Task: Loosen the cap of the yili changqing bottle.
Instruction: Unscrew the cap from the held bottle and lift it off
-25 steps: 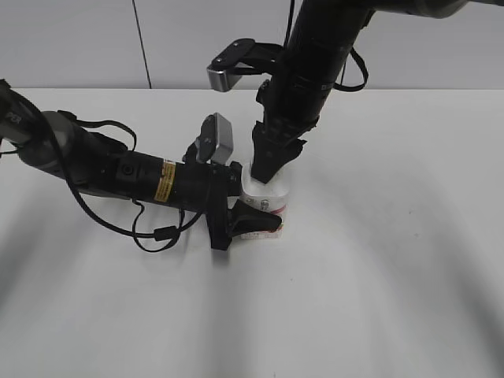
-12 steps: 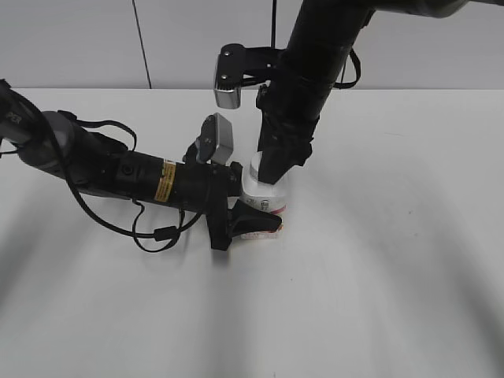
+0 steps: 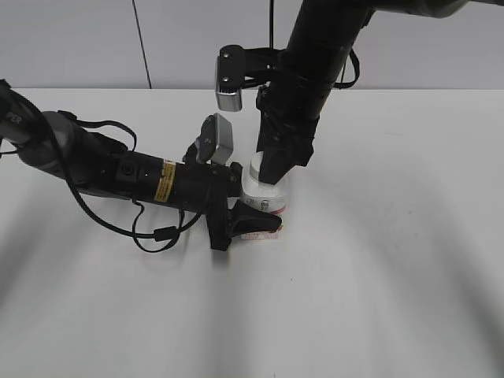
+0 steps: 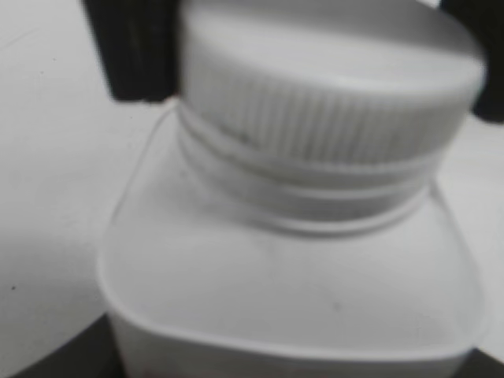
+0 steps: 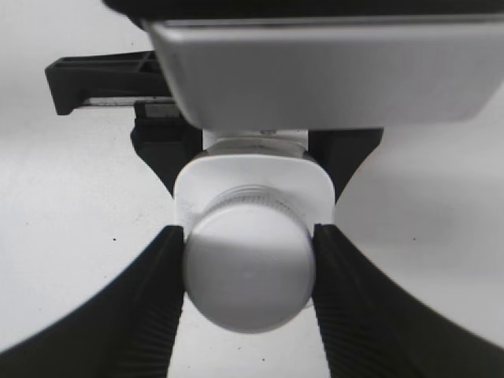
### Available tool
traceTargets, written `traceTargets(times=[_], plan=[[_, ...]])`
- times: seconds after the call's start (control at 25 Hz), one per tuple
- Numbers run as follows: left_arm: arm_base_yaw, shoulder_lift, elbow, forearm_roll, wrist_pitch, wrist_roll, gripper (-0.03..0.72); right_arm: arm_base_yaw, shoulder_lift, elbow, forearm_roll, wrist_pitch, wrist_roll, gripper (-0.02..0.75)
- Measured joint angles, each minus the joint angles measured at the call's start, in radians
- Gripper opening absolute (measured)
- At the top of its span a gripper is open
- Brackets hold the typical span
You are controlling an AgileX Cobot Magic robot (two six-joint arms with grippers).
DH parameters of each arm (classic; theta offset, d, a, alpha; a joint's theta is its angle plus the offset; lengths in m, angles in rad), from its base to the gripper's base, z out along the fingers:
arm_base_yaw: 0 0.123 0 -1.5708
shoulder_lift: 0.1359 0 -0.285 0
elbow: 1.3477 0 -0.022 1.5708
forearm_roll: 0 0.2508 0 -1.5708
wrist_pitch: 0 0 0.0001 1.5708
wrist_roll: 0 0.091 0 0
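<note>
The yili changqing bottle (image 3: pixel 270 198), white with a pink-red label, stands upright on the white table (image 3: pixel 394 260). My left gripper (image 3: pixel 253 213) reaches in from the left and is shut on the bottle's body; its dark jaws flank the bottle (image 5: pixel 252 177) in the right wrist view. From above, my right gripper (image 5: pixel 249 272) is shut on the cap (image 5: pixel 249 276), one ribbed finger (image 5: pixel 153 303) pressing on each side. The left wrist view shows the ribbed cap (image 4: pixel 331 87) close up above the bottle's shoulder (image 4: pixel 291 276), with a black right finger (image 4: pixel 130 47) against its rim.
The left arm (image 3: pixel 102 169) lies low across the table's left half, and its cable (image 3: pixel 157 234) loops onto the surface. Over the bottle the right arm (image 3: pixel 315 55) stands almost upright. A grey wall (image 3: pixel 79 39) runs along the table's far edge.
The right wrist has turned about its own axis on the cap, swinging its camera mount round; most of the turn came early. Bottle and left arm have stayed put.
</note>
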Motion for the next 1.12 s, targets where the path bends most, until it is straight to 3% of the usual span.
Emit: traceTargets(times=[0.52, 0.88, 1.12], plan=[[0.0, 0.0, 0.0, 0.003, -0.001, -0.002, 0.397, 0.0, 0.0, 0.0, -0.001, 0.001, 0.033, 0.395], [0.0, 0.0, 0.0, 0.005, -0.003, -0.009, 0.397, 0.0, 0.0, 0.0, 0.001, 0.019, 0.07, 0.501], [0.0, 0.0, 0.0, 0.006, -0.003, -0.011, 0.397, 0.0, -0.008, 0.0, 0.003, 0.021, 0.139, 0.514]])
